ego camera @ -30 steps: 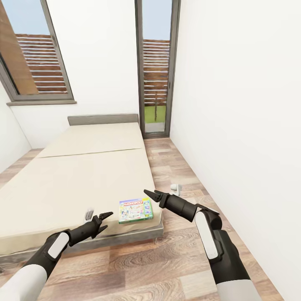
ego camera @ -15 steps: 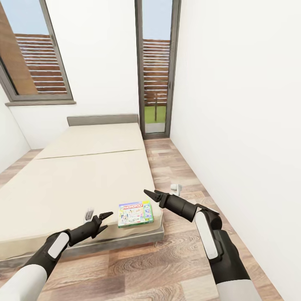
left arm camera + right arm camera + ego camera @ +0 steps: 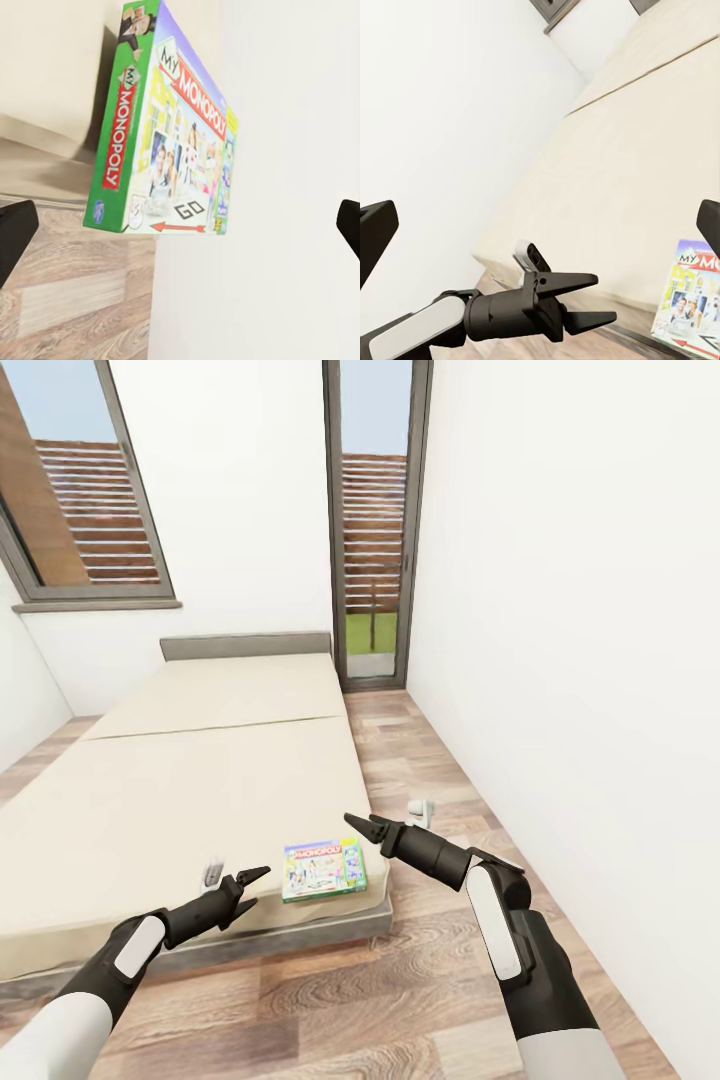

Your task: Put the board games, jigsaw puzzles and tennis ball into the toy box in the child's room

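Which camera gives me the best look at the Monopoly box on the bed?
The left wrist view: the Monopoly box is large, its lettering readable. The head view shows it small at the bed's near corner; the right wrist view catches one corner.

Matt beige cloth bed (image 3: 180, 780), glossy printed board game (image 3: 323, 868), wood-grain floor (image 3: 400, 980)

Head view: looked forward and down from behind both arms, over the bed (image 3: 200, 780). Left wrist view: faced along its fingers, close on the Monopoly box (image 3: 169, 142). Right wrist view: faced across toward the left gripper (image 3: 585, 300); shared that box (image 3: 694, 296) and mattress.
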Robot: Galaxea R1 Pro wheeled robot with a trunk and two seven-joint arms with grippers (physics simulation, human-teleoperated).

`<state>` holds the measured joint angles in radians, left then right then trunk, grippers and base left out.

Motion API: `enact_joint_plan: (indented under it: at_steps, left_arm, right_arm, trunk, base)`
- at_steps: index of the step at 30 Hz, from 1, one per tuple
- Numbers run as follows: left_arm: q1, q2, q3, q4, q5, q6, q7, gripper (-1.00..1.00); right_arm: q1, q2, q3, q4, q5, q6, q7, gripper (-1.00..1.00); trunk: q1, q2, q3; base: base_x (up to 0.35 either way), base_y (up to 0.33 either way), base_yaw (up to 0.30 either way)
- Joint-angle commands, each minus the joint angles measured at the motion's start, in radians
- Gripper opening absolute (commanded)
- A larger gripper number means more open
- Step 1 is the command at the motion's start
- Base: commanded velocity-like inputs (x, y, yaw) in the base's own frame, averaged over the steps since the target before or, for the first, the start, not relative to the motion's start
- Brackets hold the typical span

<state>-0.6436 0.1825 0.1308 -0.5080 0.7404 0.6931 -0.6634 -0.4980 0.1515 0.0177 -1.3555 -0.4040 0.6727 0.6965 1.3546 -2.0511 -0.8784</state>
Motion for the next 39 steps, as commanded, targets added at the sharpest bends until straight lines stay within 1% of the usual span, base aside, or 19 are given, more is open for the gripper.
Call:
enact_joint_plan:
  at_steps: [1, 21, 26, 31, 34, 35, 39]
  left_arm:
    - [-0.001, 0.000, 0.003, 0.000, 0.002, 0.006, -0.001, 1.00]
    - [-0.001, 0.000, -0.008, 0.000, 0.001, 0.008, -0.002, 1.00]
    - [-0.001, 0.000, -0.010, -0.002, -0.001, 0.008, -0.010, 1.00]
    - [-0.002, 0.000, -0.020, -0.003, -0.010, 0.010, -0.038, 1.00]
    - [-0.005, 0.003, -0.044, -0.004, -0.012, 0.014, -0.046, 1.00]
    - [-0.007, 0.006, -0.058, -0.004, -0.012, 0.016, -0.049, 1.00]
    - [-0.009, 0.014, -0.087, -0.004, -0.013, 0.022, -0.052, 1.00]
  right_arm:
    - [-0.001, 0.000, -0.001, 0.000, -0.006, 0.007, 0.000, 1.00]
    - [-0.001, -0.001, -0.001, -0.001, -0.003, 0.008, 0.000, 1.00]
    - [-0.001, -0.001, -0.001, -0.001, -0.003, 0.008, 0.000, 1.00]
    - [-0.001, -0.001, -0.001, -0.001, -0.003, 0.008, 0.000, 1.00]
    - [-0.001, -0.001, -0.001, -0.001, -0.002, 0.008, 0.000, 1.00]
    - [-0.001, -0.001, -0.001, -0.001, -0.002, 0.008, 0.000, 1.00]
    - [-0.001, -0.001, -0.001, -0.001, -0.002, 0.008, 0.000, 1.00]
  trunk:
    - [0.004, -0.008, -0.004]
    - [0.080, -0.148, -0.067]
    - [0.080, -0.148, -0.067]
    - [0.080, -0.148, -0.067]
    - [0.080, -0.148, -0.067]
    - [0.080, -0.148, -0.067]
    - [0.080, -0.148, -0.067]
  base:
    - [0.000, 0.000, 0.000]
    - [0.000, 0.000, 0.000]
    - [0.000, 0.000, 0.000]
    - [0.000, 0.000, 0.000]
    - [0.000, 0.000, 0.000]
    - [0.000, 0.000, 0.000]
    - [0.000, 0.000, 0.000]
